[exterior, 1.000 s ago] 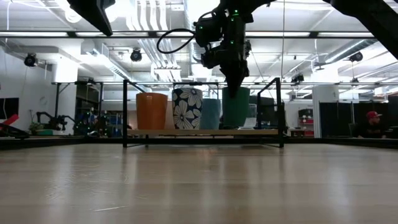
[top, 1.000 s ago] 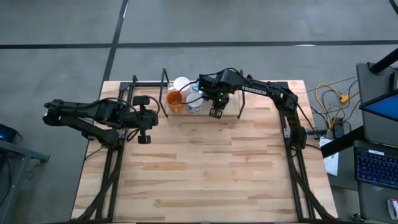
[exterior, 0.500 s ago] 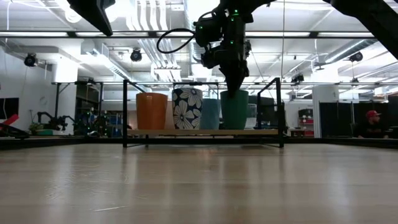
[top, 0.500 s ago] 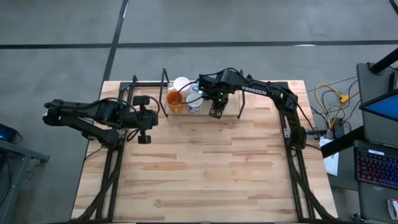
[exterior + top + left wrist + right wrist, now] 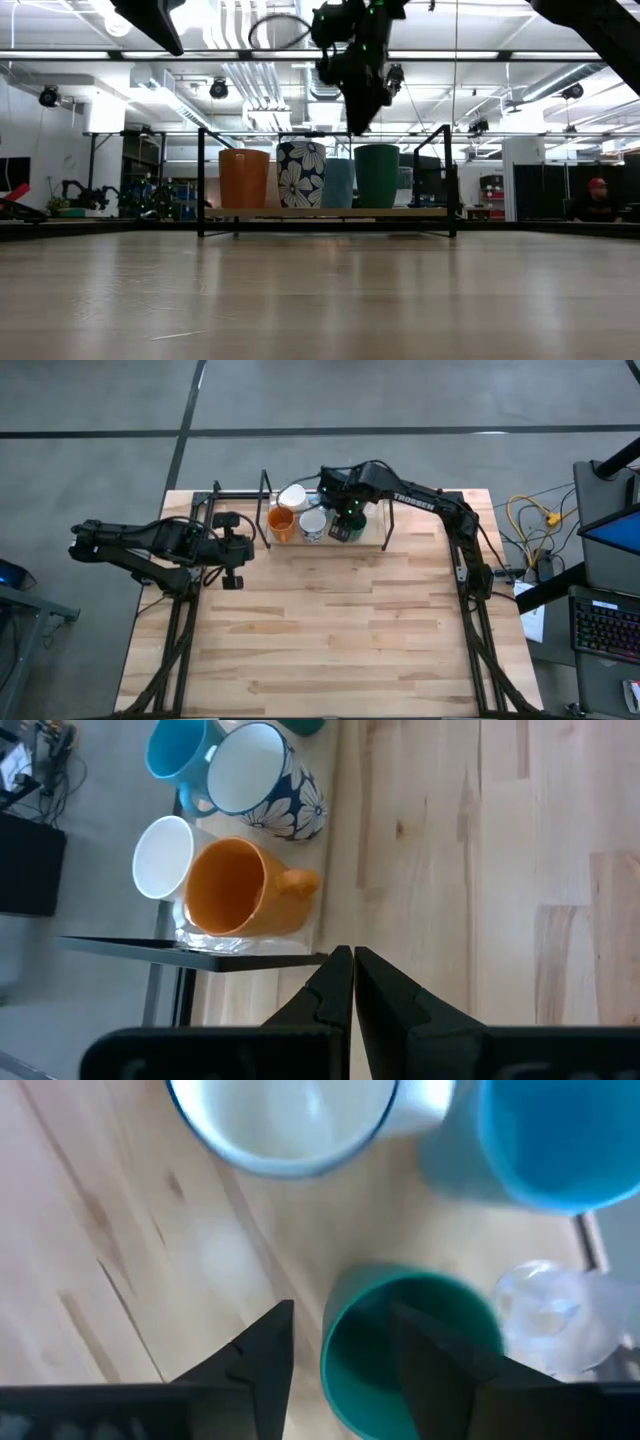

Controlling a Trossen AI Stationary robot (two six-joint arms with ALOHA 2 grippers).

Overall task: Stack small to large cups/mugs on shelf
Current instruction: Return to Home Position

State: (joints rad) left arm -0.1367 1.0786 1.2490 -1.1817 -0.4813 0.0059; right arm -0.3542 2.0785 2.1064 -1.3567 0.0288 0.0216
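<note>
The light-wood shelf (image 5: 330,212) stands at the table's far side in its black wire frame. On its plank, in the low view, stand an orange mug (image 5: 244,178), a dark blue mug with white flowers (image 5: 301,174), a light blue cup (image 5: 338,183) and a dark teal-green cup (image 5: 377,176). A white cup (image 5: 163,860) stands behind the orange mug (image 5: 240,890). A clear glass (image 5: 545,1315) stands beside the green cup (image 5: 410,1345). My right gripper (image 5: 357,118) is open and hangs above the green cup, clear of it. My left gripper (image 5: 352,970) is shut and empty, left of the shelf.
The shelf's upright wire loops (image 5: 445,165) rise at its ends, close to my right gripper. The bare wooden tabletop (image 5: 330,630) spreads in front of the shelf toward the near edge. My left arm (image 5: 150,545) lies over the table's left side.
My right gripper has set the green cup down on the shelf plank, let go of it and gone up. The cup now stands upright on its own beside the light blue cup.
</note>
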